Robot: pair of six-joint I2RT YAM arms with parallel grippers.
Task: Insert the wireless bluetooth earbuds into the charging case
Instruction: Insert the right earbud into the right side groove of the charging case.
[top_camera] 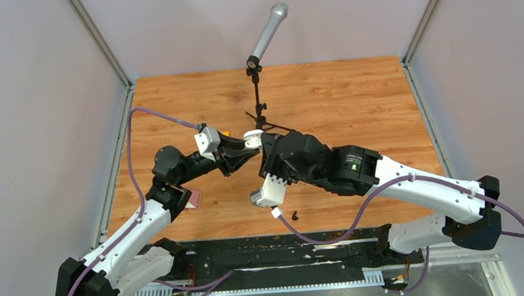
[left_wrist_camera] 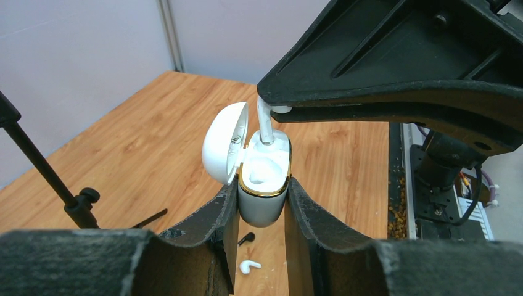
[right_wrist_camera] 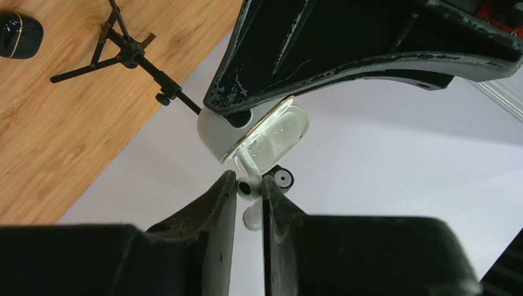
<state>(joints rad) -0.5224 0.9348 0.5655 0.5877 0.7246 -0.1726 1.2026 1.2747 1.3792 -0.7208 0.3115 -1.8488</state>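
A white charging case [left_wrist_camera: 264, 200] with a gold rim is held upright above the table, its lid [left_wrist_camera: 223, 150] swung open to the left. My left gripper [left_wrist_camera: 262, 191] is shut on the case's body. In my right gripper [right_wrist_camera: 249, 183], which is shut, sits a white earbud [right_wrist_camera: 247, 188]; its stem [left_wrist_camera: 265, 126] points down into the case's far socket [right_wrist_camera: 271, 132]. From above, both grippers [top_camera: 243, 154] [top_camera: 263, 143] meet at mid-table around the case [top_camera: 251, 139]. Two more earbuds lie on the wood below, one black [left_wrist_camera: 247, 237] and one white [left_wrist_camera: 250, 266].
A microphone [top_camera: 268, 26] on a black tripod stand [top_camera: 261, 112] rises just behind the grippers. A black case [right_wrist_camera: 18, 36] rests on the wood in front of the stand. A small black earbud [top_camera: 295, 217] lies near the front edge. A pink object [top_camera: 193, 199] sits by the left arm.
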